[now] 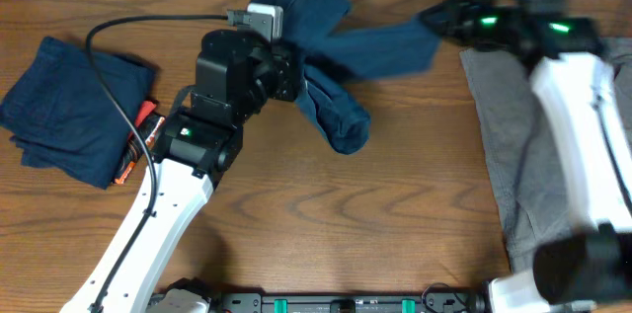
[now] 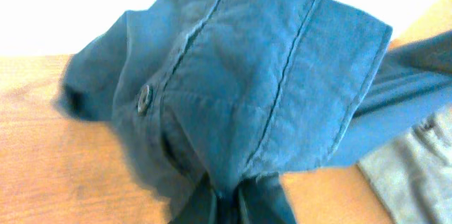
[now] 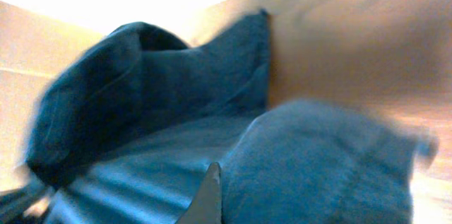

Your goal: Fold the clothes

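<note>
A navy-blue garment hangs stretched between both arms over the far middle of the table, one end drooping to the wood. My left gripper is shut on its left part; in the left wrist view the cloth, with a button and seams, bunches into the gripper. My right gripper is shut on the garment's right end. In the right wrist view only one fingertip shows, pressed into the blue cloth. A folded navy stack lies at the far left.
Grey garments lie spread along the table's right side under the right arm. An orange-and-black tool lies by the folded stack. A black cable loops over the stack to the left wrist.
</note>
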